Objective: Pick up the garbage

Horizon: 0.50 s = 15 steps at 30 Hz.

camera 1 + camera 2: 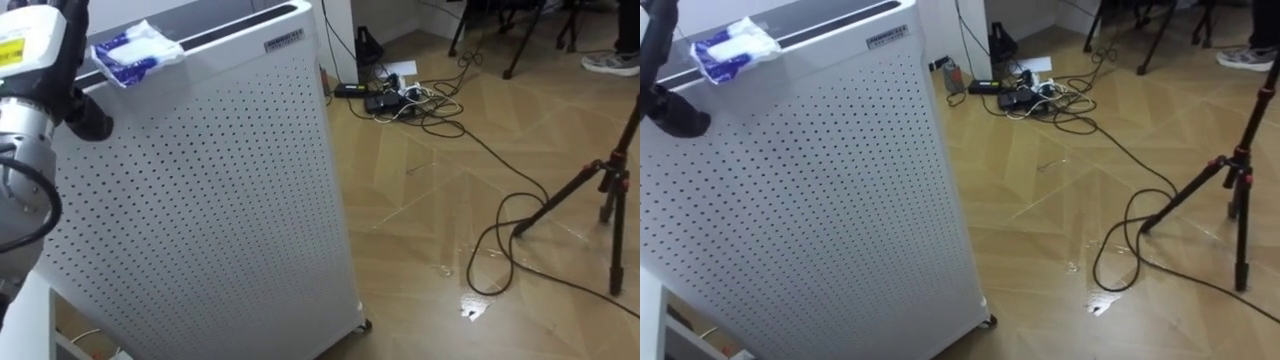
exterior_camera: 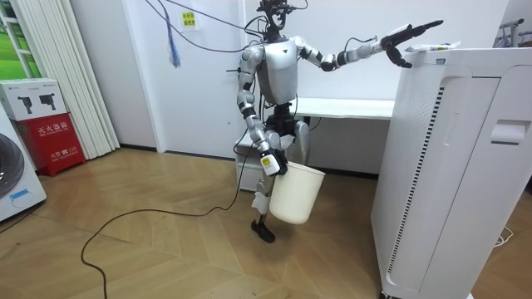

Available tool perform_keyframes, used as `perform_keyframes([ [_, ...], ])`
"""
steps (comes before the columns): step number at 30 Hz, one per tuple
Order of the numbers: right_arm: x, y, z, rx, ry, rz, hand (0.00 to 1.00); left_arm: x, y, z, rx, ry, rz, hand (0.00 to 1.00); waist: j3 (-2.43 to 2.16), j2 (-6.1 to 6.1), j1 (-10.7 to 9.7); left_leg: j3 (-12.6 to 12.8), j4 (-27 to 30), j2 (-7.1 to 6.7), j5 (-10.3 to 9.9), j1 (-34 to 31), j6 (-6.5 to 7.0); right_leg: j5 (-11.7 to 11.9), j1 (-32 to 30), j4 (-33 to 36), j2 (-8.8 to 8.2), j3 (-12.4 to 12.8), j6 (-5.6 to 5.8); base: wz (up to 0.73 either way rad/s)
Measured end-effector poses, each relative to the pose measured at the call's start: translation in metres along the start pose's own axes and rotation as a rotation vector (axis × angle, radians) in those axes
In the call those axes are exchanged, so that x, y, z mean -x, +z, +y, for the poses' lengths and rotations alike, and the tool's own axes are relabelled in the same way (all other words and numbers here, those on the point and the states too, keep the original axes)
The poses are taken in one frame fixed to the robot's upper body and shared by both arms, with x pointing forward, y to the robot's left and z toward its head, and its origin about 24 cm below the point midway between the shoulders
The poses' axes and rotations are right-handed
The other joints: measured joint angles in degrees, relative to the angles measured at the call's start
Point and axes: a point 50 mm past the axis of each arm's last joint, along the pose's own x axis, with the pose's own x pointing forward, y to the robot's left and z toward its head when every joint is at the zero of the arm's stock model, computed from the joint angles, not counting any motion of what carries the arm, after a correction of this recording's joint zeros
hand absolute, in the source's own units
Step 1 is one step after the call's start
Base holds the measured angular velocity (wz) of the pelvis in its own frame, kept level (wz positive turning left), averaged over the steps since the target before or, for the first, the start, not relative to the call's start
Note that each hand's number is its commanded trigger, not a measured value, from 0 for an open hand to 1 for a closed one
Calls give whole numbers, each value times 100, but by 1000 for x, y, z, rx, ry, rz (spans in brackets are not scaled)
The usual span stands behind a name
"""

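Note:
A crumpled white and blue wrapper (image 1: 138,52) lies on the top edge of a tall white perforated unit (image 1: 200,200). My left hand (image 1: 72,40) is raised just to the wrapper's left, at the height of the unit's top. In the room view this left hand (image 2: 407,36) is stretched out open, fingers straight, its tips close to the wrapper (image 2: 432,47). My right hand (image 2: 272,164) hangs at my side, shut on the rim of a white bucket (image 2: 296,195) held off the floor. I stand on the wooden floor beside the unit (image 2: 449,166).
Black cables and a power strip (image 1: 390,100) lie on the floor beyond the unit. A tripod leg (image 1: 590,190) stands at the right, with a person's shoe (image 1: 610,62) behind it. A white table (image 2: 349,108) is behind me, and a red box (image 2: 50,137) stands by the wall.

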Motion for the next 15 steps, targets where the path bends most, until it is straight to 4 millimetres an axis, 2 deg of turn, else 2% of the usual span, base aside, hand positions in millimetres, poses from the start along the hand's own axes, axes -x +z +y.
perform_keyframes([
  [1, 0, 1, 0, 0, 0, -3, 100, 0, 0, 0, -1, -2, -1, 18, -1, 0, -19, 3, 8, -1, -1, -23, 2, 3, -21, 4, 0, 4, 4, 0],
  [2, 0, 1, 0, -2, 2, -5, 100, 0, 1, -2, -4, -8, -6, 33, 0, -1, -51, 10, 15, -3, -2, -46, 5, 9, -40, 4, 0, 30, 13, -4],
  [3, 0, 1, 0, -4, 6, -4, 100, 1, 3, -4, -9, -21, -14, 58, -1, 0, -67, 23, 21, -4, -7, -47, 10, 12, -40, 6, -1, 47, 18, -5],
  [4, 0, 1, 1, -5, 9, -4, 100, 1, 4, -6, -12, -28, -17, 61, -1, 0, -80, 31, 23, -4, -11, -46, 11, 13, -40, 6, -1, 52, 18, -4],
  [5, 0, 2, 1, -7, 13, -6, 100, 1, 5, -8, -16, -44, -21, 78, -1, 1, -107, 41, 43, -2, -23, -56, 12, 13, -39, 6, -6, 39, 18, 0],
  [7, -1, 2, 1, -8, 20, -9, 100, 1, 4, -11, -16, -83, -17, 100, -1, 1, -180, 64, 99, 3, -28, -84, 11, 13, -38, 6, -17, 14, 18, 0],
  [9, 0, 2, 0, -11, 22, -9, 100, 1, 3, -12, -17, -96, -9, 100, -8, 20, -199, 116, 110, 11, -37, -87, 7, 13, -39, 5, -20, 8, 19, 0],
  [12, 0, 1, 0, -13, 24, 5, 100, -3, 7, -8, -4, -109, -16, 100, -40, 82, -175, 121, 101, 28, -92, -18, 20, 12, 24, 5, -12, -42, 19, 3],
  [14, -1, 1, 2, -16, 28, 7, 100, -6, 5, -8, -3, -130, 3, 100, -8, 90, -188, 144, 57, 23, -96, 75, 25, 11, 87, 11, -13, -18, 21, -6],
  [15, -1, 1, 2, -16, 28, 10, 100, -7, 4, -9, -2, -133, 15, 100, -8, 103, -200, 152, 60, 21, -96, 84, 25, 11, 97, 13, -13, -14, 21, -9],
])
